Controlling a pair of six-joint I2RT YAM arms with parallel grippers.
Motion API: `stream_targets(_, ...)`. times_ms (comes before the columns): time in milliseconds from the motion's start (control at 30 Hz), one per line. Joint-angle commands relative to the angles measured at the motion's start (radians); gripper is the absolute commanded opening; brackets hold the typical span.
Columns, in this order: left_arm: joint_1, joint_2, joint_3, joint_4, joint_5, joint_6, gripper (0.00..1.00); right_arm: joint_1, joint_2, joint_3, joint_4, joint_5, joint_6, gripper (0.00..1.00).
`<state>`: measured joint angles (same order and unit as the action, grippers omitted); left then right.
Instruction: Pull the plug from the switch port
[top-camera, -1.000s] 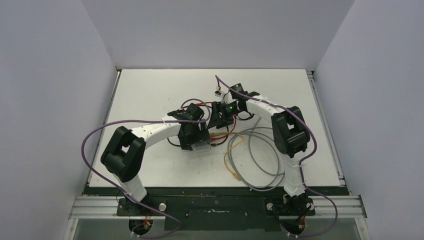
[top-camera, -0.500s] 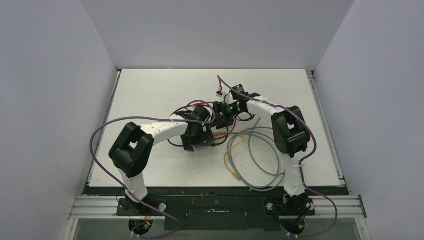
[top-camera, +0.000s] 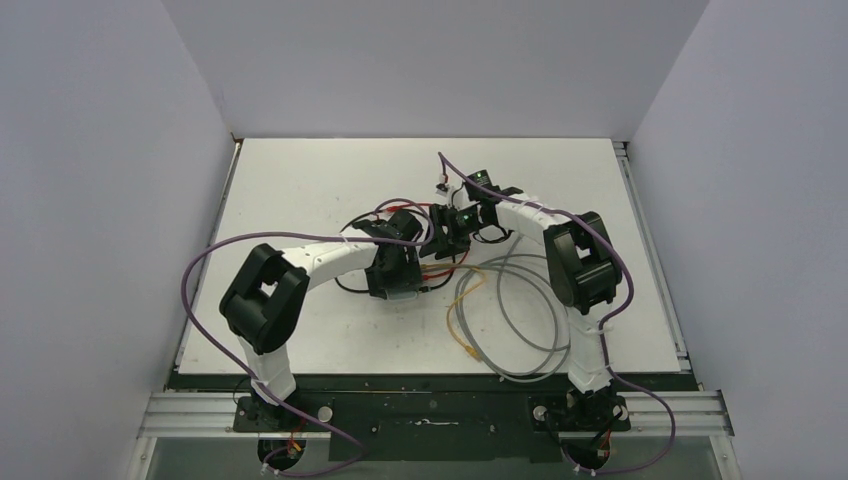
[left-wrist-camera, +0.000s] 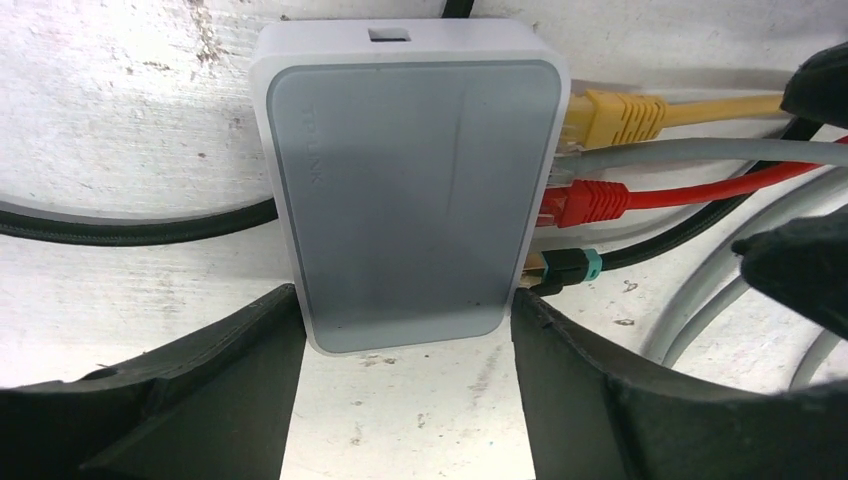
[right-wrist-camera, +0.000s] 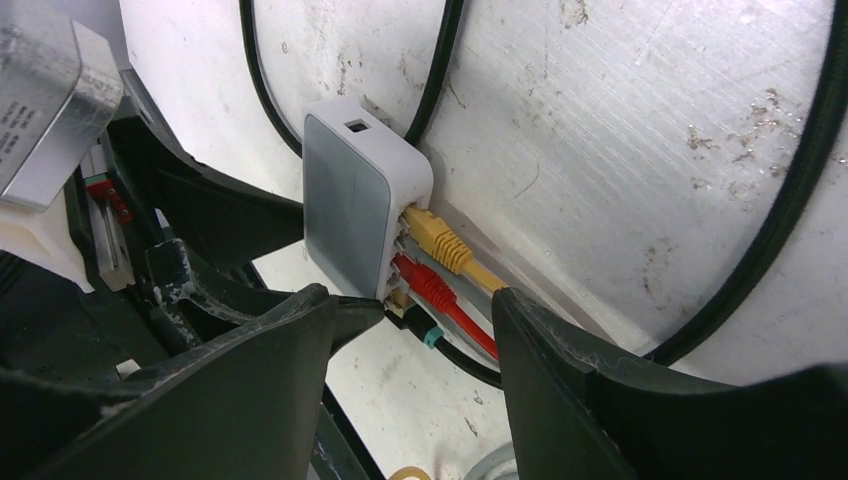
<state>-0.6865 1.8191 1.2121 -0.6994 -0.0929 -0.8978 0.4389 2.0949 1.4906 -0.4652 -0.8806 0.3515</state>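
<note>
The switch (left-wrist-camera: 410, 190) is a flat pale grey-blue box lying on the white table. My left gripper (left-wrist-camera: 403, 305) is shut on the switch's near end, one finger pressed against each long side. On its right edge sit a yellow plug (left-wrist-camera: 610, 112), a grey one, a red plug (left-wrist-camera: 590, 203) and a black plug with a teal collar (left-wrist-camera: 565, 268), all seated in their sockets. My right gripper (right-wrist-camera: 410, 305) is open and faces that edge of the switch (right-wrist-camera: 345, 210). The black plug (right-wrist-camera: 425, 330) and the red plug (right-wrist-camera: 425, 285) lie between its fingers, which touch neither.
Grey cables (top-camera: 520, 320) and a yellow cable (top-camera: 462, 320) loop across the table near my right arm. A thick black cable (left-wrist-camera: 140, 228) runs under the switch's left side. A small connector (top-camera: 437, 184) lies farther back. Grey walls enclose the table.
My left arm shifted right and its jaws closed onto the sides of the switch. My right gripper narrowed a little and stayed by the plugs.
</note>
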Motion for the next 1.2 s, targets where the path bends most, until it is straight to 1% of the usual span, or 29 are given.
stream_targets(0, 0.002, -0.055, -0.007, 0.001, -0.035, 0.077, 0.6, -0.008, -0.005, -0.008, 0.01, -0.03, -0.022, 0.59)
stream_targets(100, 0.001, -0.063, -0.021, -0.002, -0.039, 0.11, 0.48, -0.008, -0.007, -0.02, 0.01, -0.037, -0.03, 0.59)
stream_targets(233, 0.001, -0.065, -0.027, -0.011, -0.057, 0.171, 0.41, -0.008, -0.014, -0.024, 0.016, -0.061, -0.041, 0.59)
stream_targets(467, 0.002, -0.075, -0.06, 0.005, -0.048, 0.303, 0.14, -0.007, -0.009, -0.025, 0.027, -0.122, -0.073, 0.68)
stream_targets(567, 0.004, -0.08, -0.071, 0.006, -0.047, 0.325, 0.07, -0.005, 0.002, -0.023, 0.009, -0.124, -0.092, 0.69)
stream_targets(667, 0.003, -0.088, -0.082, 0.021, -0.03, 0.338, 0.0, -0.003, 0.02, -0.021, -0.02, -0.108, -0.106, 0.67)
stream_targets(767, 0.004, -0.098, -0.099, 0.041, -0.009, 0.345, 0.0, -0.002, 0.04, -0.027, -0.028, -0.12, -0.114, 0.64)
stream_targets(967, 0.005, -0.097, -0.114, 0.057, 0.016, 0.334, 0.0, 0.006, 0.075, -0.034, -0.012, -0.152, -0.102, 0.62)
stream_targets(1167, 0.004, -0.11, -0.116, 0.066, 0.022, 0.318, 0.0, 0.008, 0.092, -0.083, 0.116, -0.177, 0.014, 0.58)
